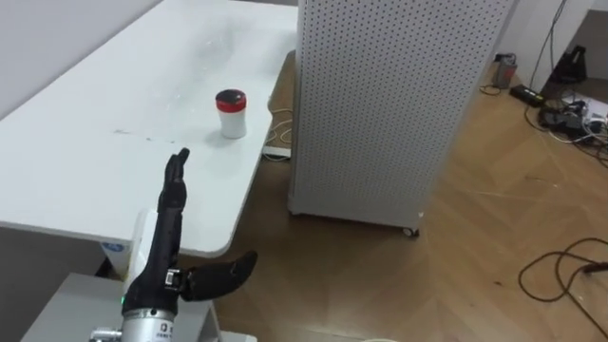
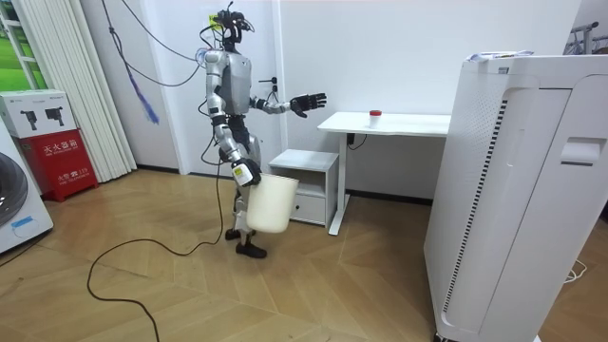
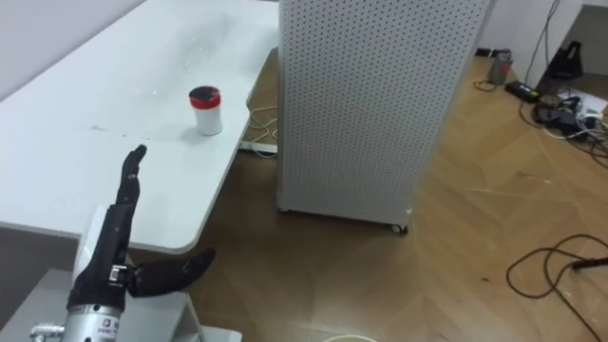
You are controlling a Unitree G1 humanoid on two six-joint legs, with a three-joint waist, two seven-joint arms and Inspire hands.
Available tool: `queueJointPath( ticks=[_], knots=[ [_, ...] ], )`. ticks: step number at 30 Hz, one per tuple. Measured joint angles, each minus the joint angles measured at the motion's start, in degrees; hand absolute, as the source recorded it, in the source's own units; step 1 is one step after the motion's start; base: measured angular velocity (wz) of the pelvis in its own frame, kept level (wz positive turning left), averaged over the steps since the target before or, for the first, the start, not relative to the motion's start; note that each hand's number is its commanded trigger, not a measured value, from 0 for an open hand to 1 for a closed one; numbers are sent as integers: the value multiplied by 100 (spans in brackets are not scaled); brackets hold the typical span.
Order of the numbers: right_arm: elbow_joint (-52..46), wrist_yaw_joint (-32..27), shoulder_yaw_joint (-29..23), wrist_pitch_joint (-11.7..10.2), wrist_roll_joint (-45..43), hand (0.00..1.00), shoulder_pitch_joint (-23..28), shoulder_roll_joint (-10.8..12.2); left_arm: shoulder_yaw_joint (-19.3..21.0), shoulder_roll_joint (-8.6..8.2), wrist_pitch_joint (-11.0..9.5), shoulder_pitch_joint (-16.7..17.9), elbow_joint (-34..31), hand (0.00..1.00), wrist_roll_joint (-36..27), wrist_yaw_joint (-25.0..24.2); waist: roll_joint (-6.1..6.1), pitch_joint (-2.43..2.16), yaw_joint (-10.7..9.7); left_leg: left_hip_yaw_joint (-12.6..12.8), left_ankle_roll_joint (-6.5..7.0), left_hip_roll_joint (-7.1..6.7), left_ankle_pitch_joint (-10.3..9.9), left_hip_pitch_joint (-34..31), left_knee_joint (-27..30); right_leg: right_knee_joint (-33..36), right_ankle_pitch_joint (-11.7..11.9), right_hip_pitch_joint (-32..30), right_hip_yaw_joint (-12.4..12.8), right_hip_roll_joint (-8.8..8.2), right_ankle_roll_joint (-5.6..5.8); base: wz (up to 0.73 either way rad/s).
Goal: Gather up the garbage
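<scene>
Garbage: we see a small white cylindrical cup with a red lid (image 1: 231, 113) standing upright on the white rectangular table (image 1: 85, 180), near its right edge and in neither hand.
Left hand: the black left hand (image 1: 163, 237) is raised over the table's near edge. It is released, with fingers straight and pointing toward the cup and the thumb spread to the right. It is well apart from the cup, with bare tabletop between them.
Room view adds: we find the robot standing upright on the wood floor (image 2: 142, 304) beside a low white drawer unit (image 2: 304, 176), short of the table. Its right hand (image 2: 244, 174) is low at the rim of a cream plastic bin (image 2: 269, 204) by its leg. It grips the bin.
Eye views add: we get the perforated face of a tall white metal cabinet (image 1: 380, 104), just beside the table's right edge, and dark cables (image 1: 560, 271) looped on the floor.
Surroundings: a red floor box (image 2: 52, 142) stands at the room view's left.
</scene>
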Motion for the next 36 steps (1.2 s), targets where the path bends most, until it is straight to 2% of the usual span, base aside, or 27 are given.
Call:
queueJointPath(
  ticks=[5, 8, 10, 11, 12, 13, 14, 15, 16, 17, 18, 19, 20, 22, 23, 24, 25, 26, 28, 29, 30, 31, 32, 33, 34, 35, 36],
  knots=[
    [-61, 19, 0, 75, -126, 100, -7, -2, -16, -6, 24, 8, 23, 0, -63, 26, 2, 20, 14, 67, -5, 84, -1, 65, 207, -53, 9, 93, -73, 60, -68, -18],
    [-203, 80, 0, 100, -271, 100, -3, -2, 47, -10, 33, 13, 10, 0, -62, 30, 6, 25, 72, 0, -33, 141, -18, 14, 582, -55, -3, 113, -71, 78, -176, -44],
    [-244, 132, 1, 101, -275, 100, 1, -7, 57, -15, 33, 14, 14, 0, -83, 28, -19, 40, 54, -449, -40, 135, -23, -248, 1228, -53, -44, 178, 121, 89, -231, -41],
    [-257, 142, 1, 101, -278, 100, 10, -23, 55, -23, 30, 17, 19, 0, -108, 27, -25, 54, 75, -917, -55, 124, -12, -524, 1743, -28, -82, 216, 309, 122, -254, -43],
    [-255, 136, -1, 102, -279, 100, 37, -28, 56, -51, 28, 13, 49, 0, -111, 27, -17, 54, 116, -1360, -53, 53, -67, -688, 1785, -19, -148, 261, 464, 164, -303, -43],
    [-254, 132, -1, 103, -279, 100, 48, -21, 57, -59, 24, 12, 53, 0, -127, 29, -31, 61, 130, -1478, -54, 29, -70, -809, 1765, -1, -171, 271, 525, 168, -302, -47],
    [-252, 108, -1, 104, -277, 100, 65, -11, 56, -67, -5, 15, 69, 0, -177, 33, -81, 85, 198, -1552, -70, 10, -60, -1121, 1727, 26, -210, 276, 690, 171, -262, -58],
    [-251, 70, -2, 105, -277, 100, 73, -19, 63, -68, -52, 51, 122, 0, -199, 67, -100, 87, 264, -1733, -125, -64, -13, -1491, 1561, 29, -216, 276, 802, 160, -249, -73],
    [-248, 54, 1, 104, -254, 100, 85, -48, 63, -75, -64, 114, 154, 0, -207, 109, -53, 60, 324, -1893, -253, -86, 164, -1859, 1256, 55, -215, 271, 885, 175, -255, -60],
    [-246, 33, 0, 104, -252, 100, 103, -59, 62, -84, -63, 128, 163, 0, -208, 109, -48, 57, 334, -2017, -245, -106, 314, -2000, 1072, 102, -245, 264, 918, 175, -249, -51],
    [-237, -22, 0, 106, -255, 100, 161, -62, 63, -103, -64, 161, 176, 0, -208, 130, -24, 43, 371, -2212, -229, -151, 731, -2215, 797, 254, -379, 258, 961, 143, -177, -37],
    [-225, -61, -4, 109, -255, 100, 224, -61, 106, -137, -71, 205, 177, 0, -202, 156, -1, 16, 374, -2306, -218, -164, 1027, -2230, 675, 394, -534, 231, 981, 159, -81, -29],
    [-215, -72, -3, 118, -257, 100, 240, -55, 131, -139, -72, 218, 181, 0, -189, 178, 21, -22, 372, -2293, -166, -174, 1123, -2207, 661, 446, -592, 229, 961, 159, -53, -9],
    [-197, -76, -3, 160, -252, 100, 294, -51, 223, -131, -71, 257, 232, 0, -174, 254, -63, -60, 371, -2045, -98, -158, 1342, -2110, 590, 501, -754, 278, 835, 53, 24, -2],
    [-192, -79, -4, 163, -250, 100, 308, -50, 239, -129, -71, 279, 230, 0, -174, 254, -85, -69, 369, -2006, -82, -162, 1396, -2096, 593, 503, -785, 288, 864, 42, 39, -8],
    [-191, -90, -4, 163, -251, 100, 322, -40, 270, -115, -74, 340, 219, 0, -178, 251, -129, -70, 384, -1991, -2, -198, 1362, -2069, 638, 497, -810, 308, 970, -1, 59, -7],
    [-196, -94, -4, 162, -250, 100, 321, -35, 293, -112, -74, 364, 220, 0, -189, 248, -143, -68, 383, -1989, 9, -231, 1356, -2063, 670, 495, -813, 322, 1008, -8, 49, -4],
    [-208, -117, -4, 164, -239, 100, 318, -34, 316, -106, -74, 373, 224, 0, -203, 239, -154, -40, 385, -1991, 38, -248, 1266, -2060, 758, 492, -861, 368, 1027, -35, 37, 0],
    [-216, -164, -5, 181, -250, 100, 316, -29, 364, -89, -74, 372, 224, 0, -208, 220, -151, -19, 436, -1999, 32, -250, 1060, -2083, 1015, 514, -953, 465, 1070, -61, 40, -4],
    [-223, -178, 1, 206, -272, 100, 297, -25, 374, -66, -77, 362, 224, 0, -220, 218, -172, 3, 498, -2000, 32, -286, 915, -2205, 1322, 561, -1055, 553, 1130, -86, 41, 0],
    [-222, -192, 12, 228, -275, 100, 274, -26, 376, -74, -103, 345, 229, 0, -219, 217, -204, 29, 520, -2055, 41, -396, 832, -2363, 1517, 623, -1191, 633, 1249, -145, 45, 9],
    [-223, -199, 12, 229, -259, 100, 275, -40, 359, -88, -131, 344, 228, 0, -222, 217, -216, 31, 523, -2101, 44, -479, 831, -2408, 1397, 663, -1286, 671, 1349, -163, 57, 18],
    [-226, -233, 15, 232, -234, 100, 271, -78, 330, -103, -195, 343, 224, 0, -217, 214, -264, 48, 553, -2136, 55, -634, 942, -2458, 1024, 863, -1516, 695, 1452, -266, 121, -6],
    [-225, -271, 12, 263, -239, 100, 272, -83, 353, -100, -211, 341, 220, 0, -163, 223, -275, 14, 680, -1998, 237, -708, 1013, -2416, 1131, 1130, -1744, 697, 1435, -433, 183, -16],
    [-275, -299, 15, 284, -250, 100, 265, -72, 390, -70, -217, 295, 217, 0, -146, 268, -349, 8, 756, -1881, 316, -808, 781, -2385, 1370, 1524, -1903, 619, 1261, -611, 330, -26],
    [-300, -318, 14, 283, -250, 100, 261, -73, 398, -72, -218, 278, 217, 0, -142, 302, -353, 13, 819, -1833, 384, -831, 683, -2371, 1461, 1824, -1916, 510, 1148, -702, 356, -17],
    [-352, -358, 14, 282, -244, 100, 259, -77, 395, -78, -222, 273, 201, 0, -121, 382, -347, 12, 883, -1777, 430, -861, 504, -2327, 1639, 2360, -1838, 329, 918, -858, 482, -13]
  ],
)
